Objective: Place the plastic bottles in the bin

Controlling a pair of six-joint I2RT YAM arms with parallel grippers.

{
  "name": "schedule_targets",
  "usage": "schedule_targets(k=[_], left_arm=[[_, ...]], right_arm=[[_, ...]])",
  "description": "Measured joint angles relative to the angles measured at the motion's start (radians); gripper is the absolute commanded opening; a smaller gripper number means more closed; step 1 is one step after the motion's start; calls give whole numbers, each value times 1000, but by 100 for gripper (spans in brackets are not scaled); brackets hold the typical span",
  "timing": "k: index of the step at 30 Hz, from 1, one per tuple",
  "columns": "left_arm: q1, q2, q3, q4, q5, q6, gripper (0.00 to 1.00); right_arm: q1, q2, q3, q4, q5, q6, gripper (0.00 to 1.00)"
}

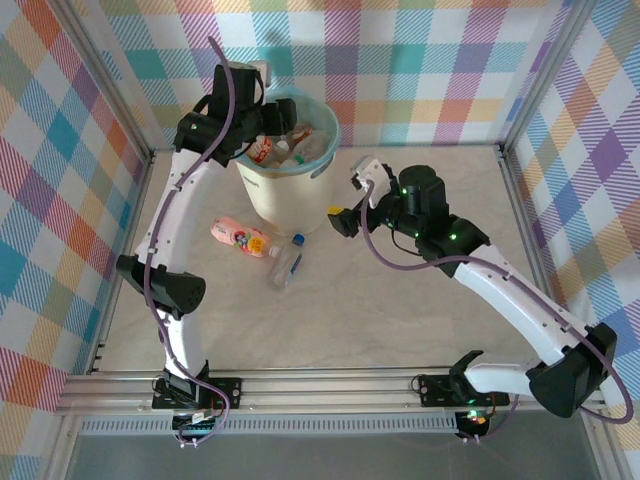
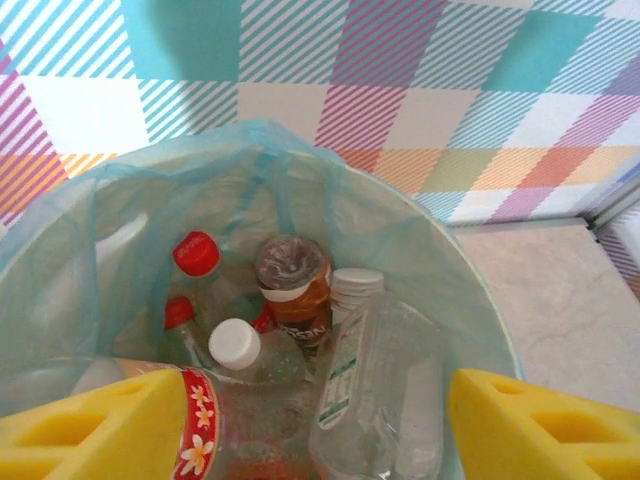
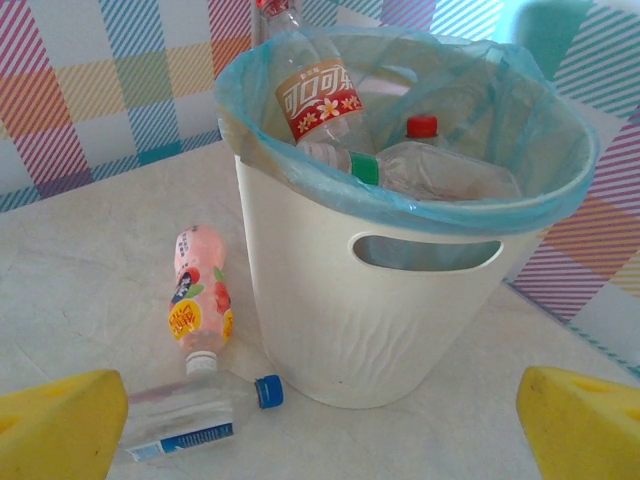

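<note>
Now left hand (image 2: 318, 400): fingers apart, bin (image 2: 120, 200) directly below.
Right hand (image 3: 322, 400): fingers apart, two bottles (image 3: 198, 300) ahead-left on desk (image 3: 90, 260).

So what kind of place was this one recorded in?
Most likely a purpose-built robot test cell, not a home: bright plaid fabric walls on a silver metal frame enclose a pale marbled tabletop, with the white left arm and white right arm bolted at its near edge.
</note>
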Motion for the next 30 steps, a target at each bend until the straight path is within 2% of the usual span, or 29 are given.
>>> schedule_targets(k=[5, 11, 16, 20, 23, 28, 30], left_arm=[[0, 43, -21, -16, 81, -3, 58], [0, 112, -41, -53, 154, -3, 59], [0, 76, -50, -56, 179, 3, 63], [0, -84, -155, 0, 178, 14, 69], [0, -291, -316, 72, 153, 27, 71], [0, -653, -604, 185, 41, 45, 72], [0, -751, -700, 203, -7, 50, 72]], right_arm=[[0, 38, 25, -6, -8, 40, 99], [21, 95, 71, -56, 7, 101, 95], [86, 195, 157, -122, 96, 185, 92], [151, 289, 201, -174, 179, 316, 93], [190, 374, 224, -211, 230, 448, 95], [224, 529, 233, -249, 265, 693, 96], [232, 576, 233, -254, 266, 764, 96]])
